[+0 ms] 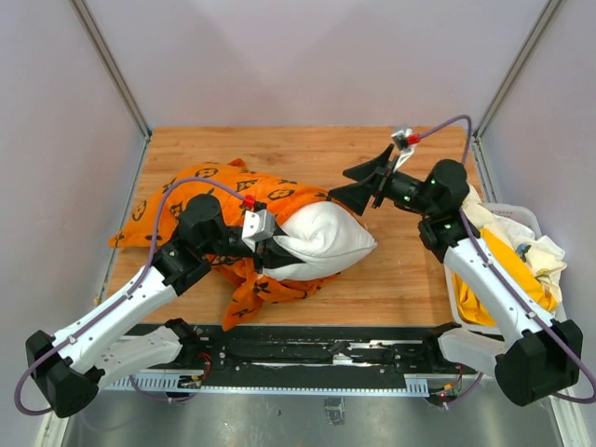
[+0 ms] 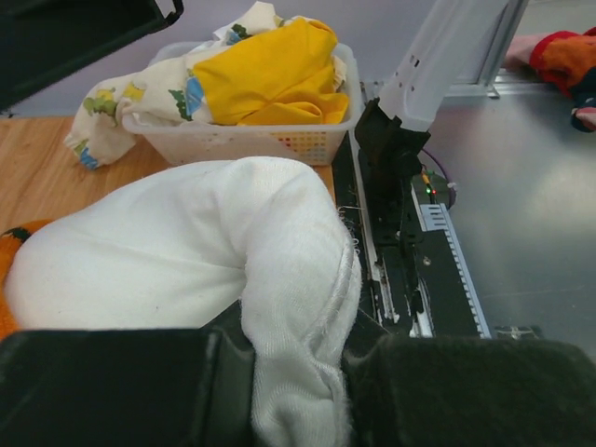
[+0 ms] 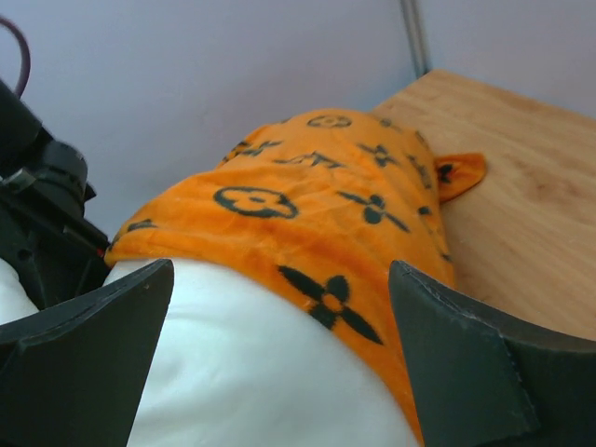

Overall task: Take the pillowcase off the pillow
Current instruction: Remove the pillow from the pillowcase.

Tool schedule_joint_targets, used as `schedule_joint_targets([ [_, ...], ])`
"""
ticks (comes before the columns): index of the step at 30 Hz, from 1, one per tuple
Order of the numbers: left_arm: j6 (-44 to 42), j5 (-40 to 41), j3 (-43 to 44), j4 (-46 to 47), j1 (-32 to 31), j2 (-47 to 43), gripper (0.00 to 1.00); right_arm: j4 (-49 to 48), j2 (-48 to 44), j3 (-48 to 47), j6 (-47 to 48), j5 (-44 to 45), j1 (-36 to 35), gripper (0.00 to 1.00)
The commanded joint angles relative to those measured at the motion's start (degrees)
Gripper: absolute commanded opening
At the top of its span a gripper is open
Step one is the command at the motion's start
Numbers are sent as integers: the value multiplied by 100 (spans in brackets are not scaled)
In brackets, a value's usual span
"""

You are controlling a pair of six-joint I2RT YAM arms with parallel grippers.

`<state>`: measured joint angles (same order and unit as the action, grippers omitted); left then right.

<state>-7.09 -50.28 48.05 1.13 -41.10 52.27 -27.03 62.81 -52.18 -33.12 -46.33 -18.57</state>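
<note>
The white pillow (image 1: 326, 239) sticks halfway out of the orange pillowcase (image 1: 233, 191) with black motifs, lying across the middle of the wooden table. My left gripper (image 1: 265, 244) is shut on a bunched fold of the pillow (image 2: 298, 372) at its near side. My right gripper (image 1: 358, 186) is open and hovers just above the pillow's far right end. In the right wrist view the pillow (image 3: 251, 372) and the pillowcase's edge (image 3: 317, 223) lie between the spread fingers (image 3: 466, 363).
A white plastic basket (image 1: 531, 219) of yellow and printed cloths stands at the table's right edge, beside the right arm; it also shows in the left wrist view (image 2: 242, 140). Grey walls close in the table at the back and sides.
</note>
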Motion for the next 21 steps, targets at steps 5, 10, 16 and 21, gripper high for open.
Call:
schedule_joint_targets([
  [5,-131,-646,82,275,-27,217,0,1276,129,-643,1467,-393,-773,99],
  [10,-242,-644,78,97,-185,266,0,1335,186,-670,1596,-457,-784,99],
  [16,-381,-297,81,-97,-503,337,0,1416,186,-706,1856,-448,-847,99],
  [21,-487,-86,157,-266,-680,455,0,1542,296,-803,2168,-549,-950,98],
])
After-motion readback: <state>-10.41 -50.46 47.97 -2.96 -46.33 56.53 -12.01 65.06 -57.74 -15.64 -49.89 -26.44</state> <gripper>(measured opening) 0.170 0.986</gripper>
